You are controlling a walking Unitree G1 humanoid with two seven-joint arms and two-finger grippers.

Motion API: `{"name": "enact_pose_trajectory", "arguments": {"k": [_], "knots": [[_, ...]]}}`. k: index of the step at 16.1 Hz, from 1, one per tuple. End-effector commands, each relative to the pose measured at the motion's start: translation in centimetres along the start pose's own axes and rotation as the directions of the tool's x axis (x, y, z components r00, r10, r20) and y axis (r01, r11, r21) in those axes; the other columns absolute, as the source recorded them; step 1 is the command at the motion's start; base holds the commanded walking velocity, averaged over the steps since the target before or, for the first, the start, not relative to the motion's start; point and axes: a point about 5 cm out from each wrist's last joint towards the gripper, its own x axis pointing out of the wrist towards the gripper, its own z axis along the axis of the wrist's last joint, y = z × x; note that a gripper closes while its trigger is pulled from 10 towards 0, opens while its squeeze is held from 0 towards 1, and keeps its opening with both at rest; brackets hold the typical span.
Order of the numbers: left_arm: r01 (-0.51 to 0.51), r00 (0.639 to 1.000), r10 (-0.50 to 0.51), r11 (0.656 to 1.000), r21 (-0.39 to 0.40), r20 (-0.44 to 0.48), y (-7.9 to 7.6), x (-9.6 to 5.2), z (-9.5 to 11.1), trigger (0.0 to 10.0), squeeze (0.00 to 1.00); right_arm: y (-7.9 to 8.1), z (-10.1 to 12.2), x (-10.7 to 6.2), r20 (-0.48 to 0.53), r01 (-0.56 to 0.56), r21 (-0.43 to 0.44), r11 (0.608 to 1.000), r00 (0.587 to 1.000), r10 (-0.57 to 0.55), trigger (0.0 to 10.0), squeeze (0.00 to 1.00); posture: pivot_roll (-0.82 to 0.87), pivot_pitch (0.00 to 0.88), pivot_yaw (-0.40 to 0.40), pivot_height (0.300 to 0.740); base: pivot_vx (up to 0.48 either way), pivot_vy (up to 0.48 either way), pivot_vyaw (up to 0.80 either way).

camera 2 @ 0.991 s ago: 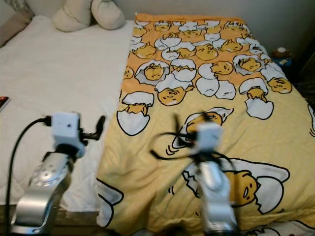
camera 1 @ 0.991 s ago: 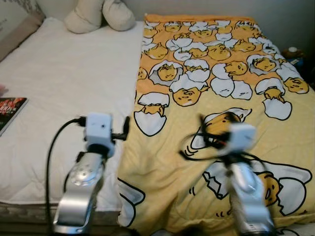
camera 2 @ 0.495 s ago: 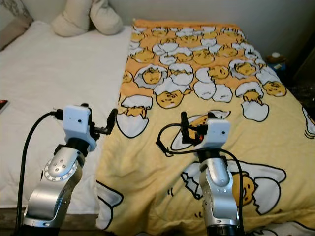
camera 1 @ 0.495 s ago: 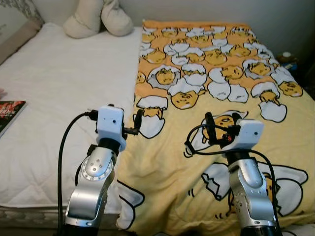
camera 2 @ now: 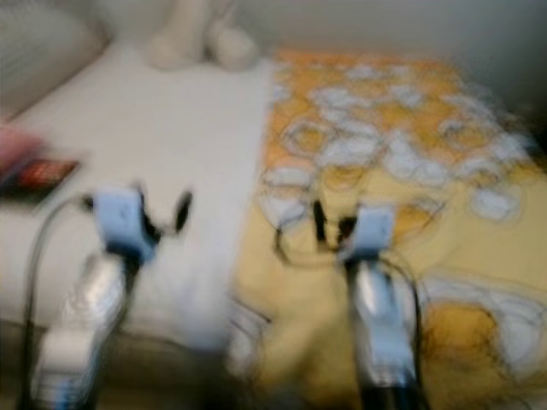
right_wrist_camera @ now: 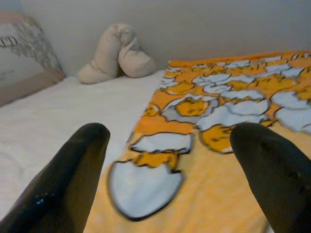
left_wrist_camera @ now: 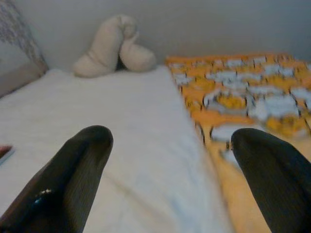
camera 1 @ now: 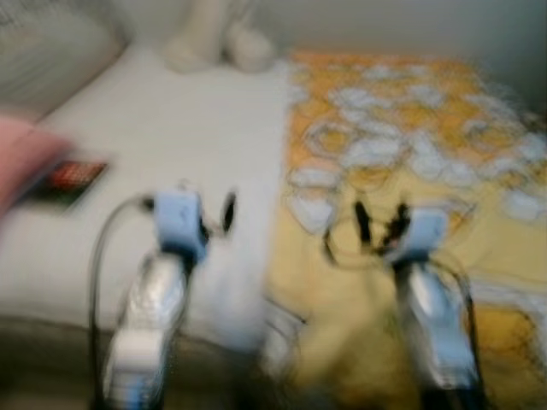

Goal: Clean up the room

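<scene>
My head view has smeared and swung since half a second ago, so the book (camera 1: 68, 177) on the white side of the bed (camera 1: 171, 162) now sits further in from the picture's edge, which I take to mean I am turning toward it as the next thing to tidy, though the blur makes that uncertain. Both arms are raised before me over the near edge of the bed, my left gripper (left_wrist_camera: 170, 160) and right gripper (right_wrist_camera: 170, 160) spread wide and holding nothing, the right over the yellow blanket (right_wrist_camera: 204, 145), well apart from the book
</scene>
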Motion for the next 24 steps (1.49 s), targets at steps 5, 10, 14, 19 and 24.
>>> {"name": "enact_pose_trajectory", "arguments": {"k": [5, 10, 14, 19, 24], "knots": [[-0.040, 0.999, 0.039, 0.996, 0.082, 0.016, 1.0, 1.1, 0.6, 10.0, 0.00, 0.8, -0.3, 0.3, -0.012, -0.037, -0.005, 0.999, 0.999, 0.037, 10.0, 0.00, 0.02, 0.000, 0.019, 0.740, 0.000, 0.358, 0.27], [-0.116, 0.993, 0.116, 0.989, 0.096, -0.001, 1.1, 1.5, 0.0, 10.0, 0.00, 1.2, -0.4, 1.0, -0.018, -0.069, 0.003, 0.998, 0.997, 0.069, 10.0, 0.00, 0.02, 0.000, 0.008, 0.740, 0.000, 0.000, 0.61], [-0.140, 0.990, 0.143, 0.986, 0.093, -0.018, 1.6, 1.6, -0.5, 10.0, 0.00, 0.5, -0.8, 1.1, -0.044, -0.060, 0.002, 0.998, 0.997, 0.060, 10.0, 0.00, 0.02, 0.000, 0.002, 0.740, 0.000, 0.000, 0.53], [-0.152, 0.987, 0.156, 0.983, 0.107, -0.032, 1.4, 1.5, -1.0, 10.0, 0.00, 0.0, -0.5, 1.3, -0.041, -0.068, -0.013, 0.998, 0.997, 0.067, 10.0, 0.00, 0.00, 0.000, 0.006, 0.740, 0.000, 0.000, 0.50], [-0.185, 0.982, 0.186, 0.982, 0.040, -0.029, 2.0, 1.3, -1.7, 10.0, 0.00, -0.3, -1.0, 1.0, -0.057, -0.073, -0.022, 0.997, 0.996, 0.072, 10.0, 0.00, -0.02, 0.000, 0.004, 0.740, 0.000, 0.000, 0.50]]}}
